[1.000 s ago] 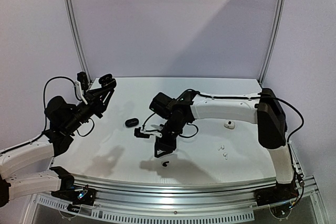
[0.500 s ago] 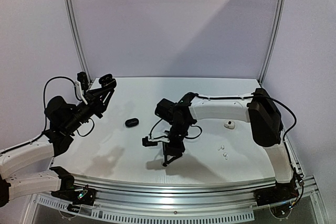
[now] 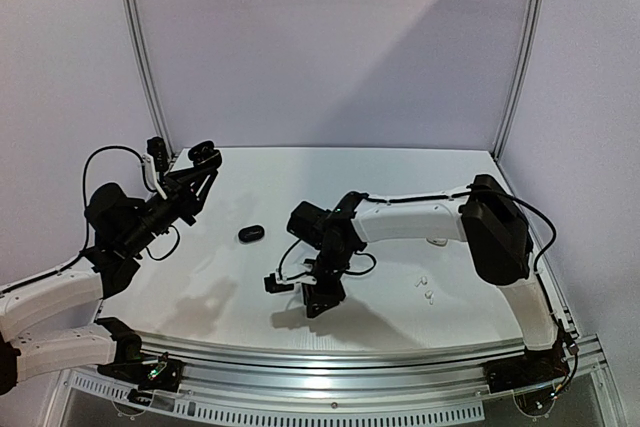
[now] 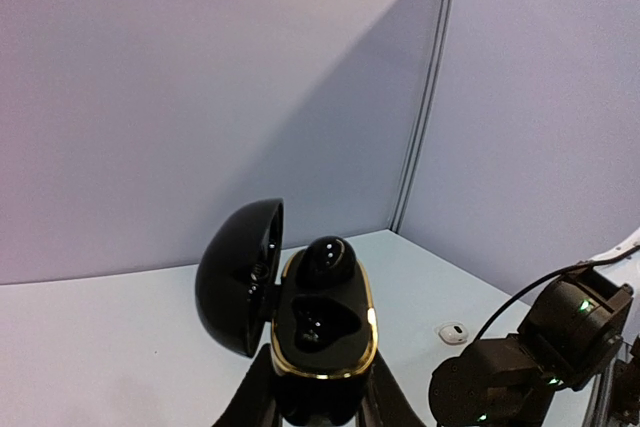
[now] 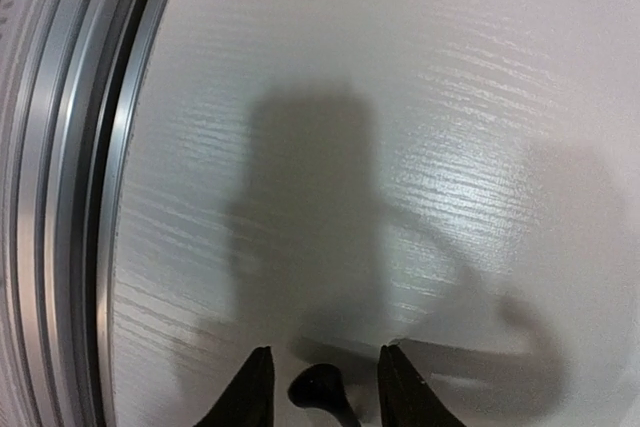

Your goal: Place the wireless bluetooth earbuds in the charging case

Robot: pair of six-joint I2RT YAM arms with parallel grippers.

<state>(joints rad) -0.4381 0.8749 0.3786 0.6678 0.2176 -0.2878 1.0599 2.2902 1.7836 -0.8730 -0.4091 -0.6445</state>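
My left gripper (image 3: 200, 169) is raised at the back left, shut on a black charging case (image 4: 318, 332) with a gold rim. Its lid (image 4: 238, 275) stands open to the left. One glossy black earbud (image 4: 327, 259) sits in the upper slot and the lower slot is empty. My right gripper (image 3: 318, 299) is down on the table near the front edge. In the right wrist view its fingers stand open on either side of a black earbud (image 5: 318, 385), with a gap on both sides. Two white earbuds (image 3: 426, 289) lie to the right.
A closed black case (image 3: 251, 233) lies on the table left of the right arm. A small white case (image 4: 453, 332) sits further right, mostly hidden under the right arm in the top view. The metal front rail (image 5: 60, 197) runs close to the right gripper.
The right gripper has moved toward the front edge and dropped over the black earbud, its jaws now narrower. The left arm and its case have not moved.
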